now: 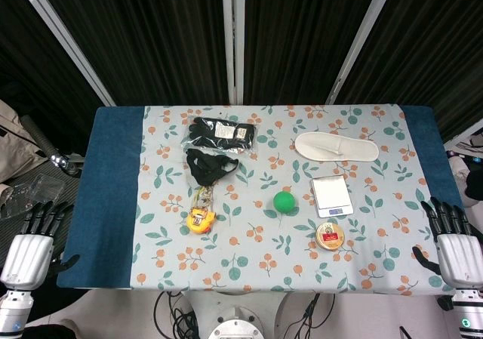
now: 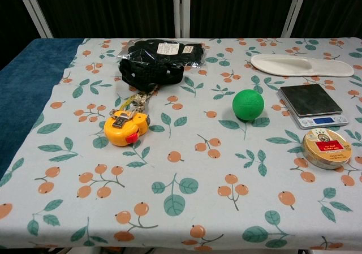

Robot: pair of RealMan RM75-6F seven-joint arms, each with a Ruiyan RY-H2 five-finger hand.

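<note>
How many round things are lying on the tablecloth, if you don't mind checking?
2: the green ball near the middle of the cloth, and the flat tin to its right, in front of the scale. None seems hidden.

We see a dark ribbed wall (image 1: pixel 151 29) crossed by slanting white metal bars (image 1: pixel 234 37), and a blue felt-topped table (image 1: pixel 113 173) under a floral printed cloth (image 1: pixel 249 271)

head view looks down at a slant from high; chest view low, close, facing forward; both share the table (image 1: pixel 113 203)
</note>
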